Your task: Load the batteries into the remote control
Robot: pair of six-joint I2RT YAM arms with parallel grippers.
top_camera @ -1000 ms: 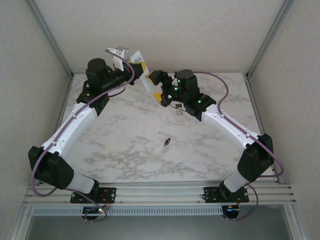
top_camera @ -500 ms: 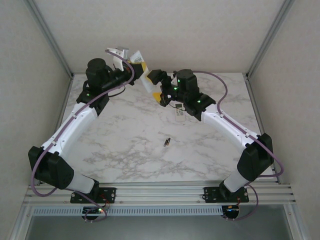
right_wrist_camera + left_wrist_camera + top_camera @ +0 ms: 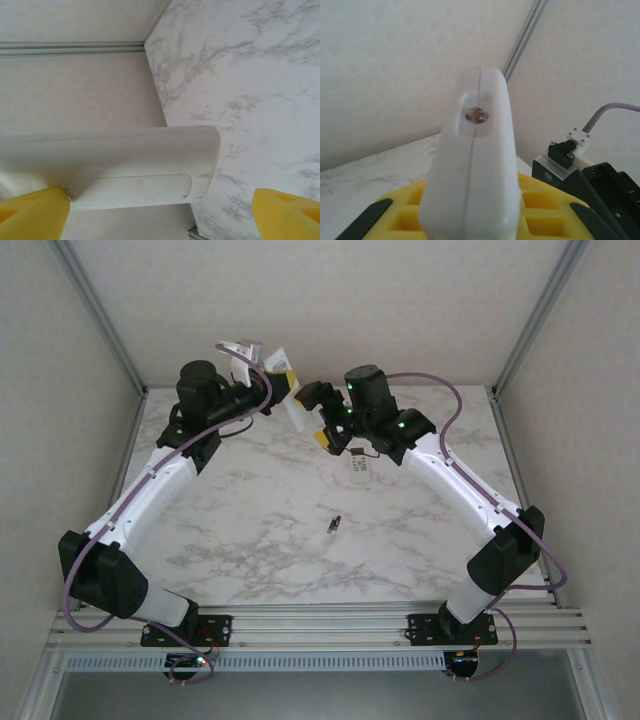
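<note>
L gripper (image 3: 281, 373) pinches white remote (image 3: 290, 400), held up over bench (image 3: 240, 540) far edge. R gripper (image 3: 316, 416) spread wide round remote's lower end, one yellow pad (image 3: 30, 215) maybe touching it. Two batteries lie mid-bench. Smaller remote (image 3: 360, 468) lies flat, nearer far edge.

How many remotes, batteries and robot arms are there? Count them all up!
Remotes: 2 (held one, small one on the table)
Batteries: 2
Robot arms: 2 (left, right)
Total: 6
</note>
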